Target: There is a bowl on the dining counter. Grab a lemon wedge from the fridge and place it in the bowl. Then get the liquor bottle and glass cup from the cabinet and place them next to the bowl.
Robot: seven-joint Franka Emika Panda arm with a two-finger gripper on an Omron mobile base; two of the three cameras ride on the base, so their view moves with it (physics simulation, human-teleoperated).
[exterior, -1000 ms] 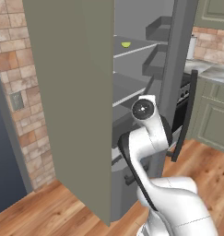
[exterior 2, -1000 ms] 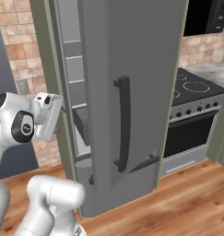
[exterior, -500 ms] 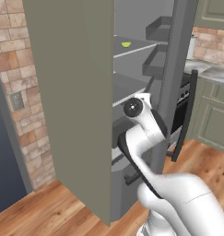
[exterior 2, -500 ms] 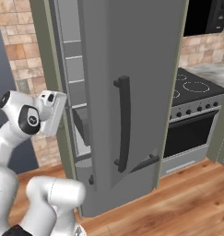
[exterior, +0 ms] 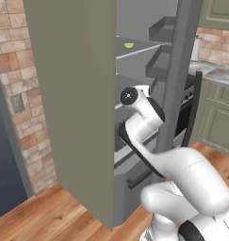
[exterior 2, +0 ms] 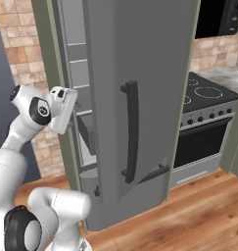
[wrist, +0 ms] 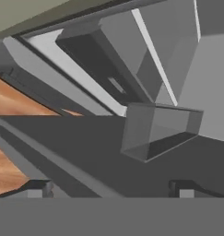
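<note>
the arm has swung nearer the open fridge (exterior: 149, 84) above wood floor (exterior 2: 189, 215); end effector (wrist: 113, 186) wide open, empty.

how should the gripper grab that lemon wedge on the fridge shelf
The lemon wedge lies small and low on an upper shelf inside the open fridge. Probably best to come in through the open front, above the shelf, then pinch across its narrow width from the top. It looks too flat for a sideways grip. The gripper is open and sits lower, so it likely must rise first.
</note>
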